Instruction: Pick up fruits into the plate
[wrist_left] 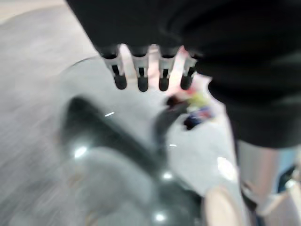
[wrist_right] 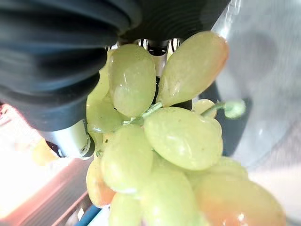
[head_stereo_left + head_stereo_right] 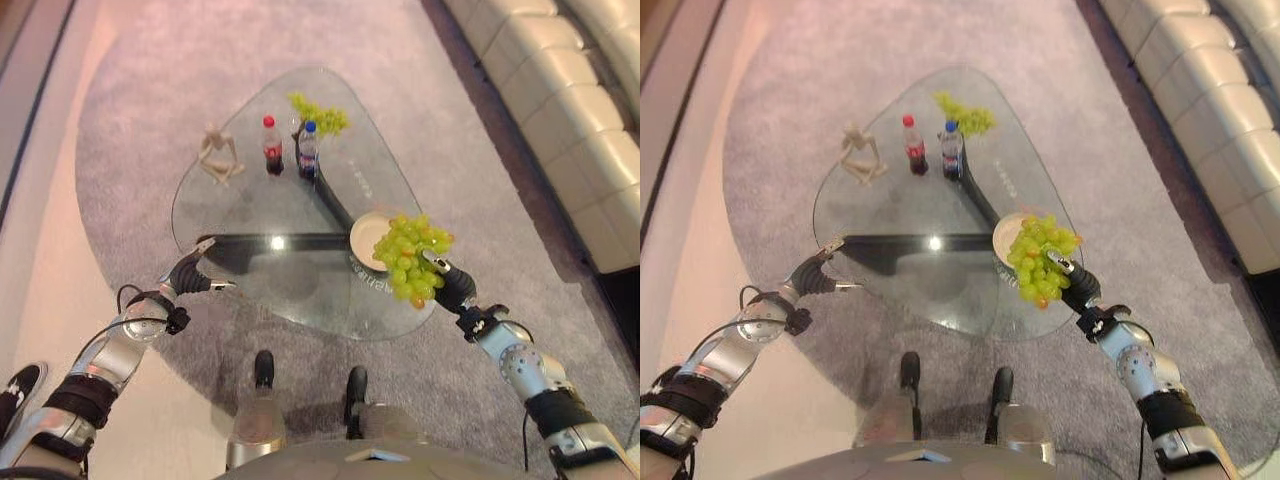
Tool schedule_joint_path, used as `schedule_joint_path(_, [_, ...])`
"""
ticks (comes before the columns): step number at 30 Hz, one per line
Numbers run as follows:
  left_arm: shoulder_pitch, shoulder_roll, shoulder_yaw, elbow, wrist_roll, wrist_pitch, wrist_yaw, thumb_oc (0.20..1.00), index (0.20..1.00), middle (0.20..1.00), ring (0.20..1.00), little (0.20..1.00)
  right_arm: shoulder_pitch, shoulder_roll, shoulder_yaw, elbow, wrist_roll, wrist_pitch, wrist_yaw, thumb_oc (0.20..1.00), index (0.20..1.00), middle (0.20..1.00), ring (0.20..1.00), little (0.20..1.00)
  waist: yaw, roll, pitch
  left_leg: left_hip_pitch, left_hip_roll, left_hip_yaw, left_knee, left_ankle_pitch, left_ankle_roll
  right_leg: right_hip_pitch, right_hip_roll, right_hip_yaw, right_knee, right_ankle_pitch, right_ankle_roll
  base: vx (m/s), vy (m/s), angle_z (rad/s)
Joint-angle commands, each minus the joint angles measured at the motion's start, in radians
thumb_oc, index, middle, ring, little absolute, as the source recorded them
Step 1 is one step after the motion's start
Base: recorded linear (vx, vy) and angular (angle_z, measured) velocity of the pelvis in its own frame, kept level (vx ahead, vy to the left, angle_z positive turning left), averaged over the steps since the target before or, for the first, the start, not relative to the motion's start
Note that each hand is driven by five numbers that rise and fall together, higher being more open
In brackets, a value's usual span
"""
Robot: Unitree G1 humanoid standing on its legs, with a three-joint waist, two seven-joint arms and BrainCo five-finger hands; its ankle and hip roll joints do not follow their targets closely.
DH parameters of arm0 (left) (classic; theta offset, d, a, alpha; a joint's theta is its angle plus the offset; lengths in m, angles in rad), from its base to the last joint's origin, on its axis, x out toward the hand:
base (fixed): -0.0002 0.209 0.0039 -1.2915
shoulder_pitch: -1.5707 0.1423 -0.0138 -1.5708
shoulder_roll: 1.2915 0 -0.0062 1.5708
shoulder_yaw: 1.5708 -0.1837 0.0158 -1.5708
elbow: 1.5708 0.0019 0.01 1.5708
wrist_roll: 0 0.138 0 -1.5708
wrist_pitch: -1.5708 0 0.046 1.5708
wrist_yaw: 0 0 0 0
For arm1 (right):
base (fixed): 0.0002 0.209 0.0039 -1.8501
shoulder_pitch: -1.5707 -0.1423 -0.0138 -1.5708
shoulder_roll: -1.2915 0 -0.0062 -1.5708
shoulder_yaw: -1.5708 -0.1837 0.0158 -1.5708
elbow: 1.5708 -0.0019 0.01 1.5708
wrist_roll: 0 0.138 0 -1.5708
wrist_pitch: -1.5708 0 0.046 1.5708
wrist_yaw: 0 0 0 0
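My right hand is curled round a bunch of green grapes, fingers closed on it near the stem end; in the right wrist view the grapes press right up against the palm cover. The bunch is lifted off the glass surface and sits over the near right edge of the plate, partly covering it. Its long axis runs slantwise, from the end by my hand out toward the far left across the plate, with a few orange-tinged grapes at the low near side. The plate lies close to the rounded right rim of the surface, so there is little glass beyond it on that side, while the middle of the surface is open. My left hand hovers at the near left edge of the surface, fingers straight and relaxed, holding nothing. On the far part stand two bottles, a red-capped one and a blue-capped one, just beside each other, with a second green grape bunch behind them and a small wooden figure to their left. Grey carpet surrounds the surface, and a pale sofa runs along the right, well apart.
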Motion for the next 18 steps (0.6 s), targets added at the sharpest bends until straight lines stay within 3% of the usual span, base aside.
schedule_joint_path(1, [-0.054, -0.037, 0.018, 0.118, -0.049, -0.036, 0.025, 1.000, 1.000, 1.000, 1.000, 1.000, -0.163, -0.058, -0.066, 0.002, 0.002, -0.098, -0.016, 0.200, 0.200, 0.200, 0.200, 0.200, 0.033, 0.004, 0.094, 0.021, -0.049, 0.002, 0.018, -0.139, 0.056, -0.064, 0.029, 0.019, 0.108, -0.041, 0.001, -0.10, -0.033, 0.19])
schedule_joint_path(5, [-0.067, -0.090, -0.009, 0.227, -0.053, -0.028, 0.037, 1.000, 1.000, 1.000, 1.000, 1.000, -0.269, -0.100, -0.079, 0.100, -0.015, -0.103, -0.046, 0.200, 0.200, 0.200, 0.200, 0.200, 0.040, 0.029, 0.146, -0.020, -0.059, -0.009, 0.025, -0.125, 0.056, -0.108, 0.025, 0.005, 0.137, -0.043, -0.001, -0.08, 0.028, 0.09])
schedule_joint_path(7, [-0.076, -0.132, -0.017, 0.294, -0.084, -0.038, 0.038, 1.000, 1.000, 1.000, 1.000, 1.000, -0.357, -0.142, -0.091, 0.190, -0.032, -0.100, -0.057, 0.200, 0.200, 0.200, 0.200, 0.200, 0.043, 0.060, 0.179, -0.049, -0.073, -0.021, 0.027, -0.116, 0.058, -0.147, 0.018, -0.010, 0.159, -0.049, -0.002, -0.10, 0.108, 0.18])
schedule_joint_path(11, [-0.063, -0.199, -0.052, 0.367, -0.100, -0.054, 0.047, 1.000, 1.000, 1.000, 1.000, 1.000, -0.474, -0.187, -0.075, 0.277, -0.055, -0.095, -0.107, 0.200, 0.200, 0.200, 0.200, 0.200, 0.052, 0.107, 0.179, -0.152, -0.094, -0.041, 0.051, -0.100, 0.061, -0.260, 0.004, -0.029, 0.209, -0.060, -0.010, -0.07, 0.104, 0.12])
schedule_joint_path(18, [-0.047, -0.247, -0.093, 0.376, -0.133, -0.081, 0.067, 1.000, 1.000, 1.000, 1.000, 1.000, -0.570, -0.217, -0.068, 0.359, -0.083, -0.078, -0.145, 0.200, 0.200, 0.200, 0.200, 0.200, 0.059, 0.149, 0.179, -0.244, -0.113, -0.049, 0.088, -0.093, 0.063, -0.352, -0.012, -0.042, 0.252, -0.071, -0.018, -0.02, 0.062, 0.02])
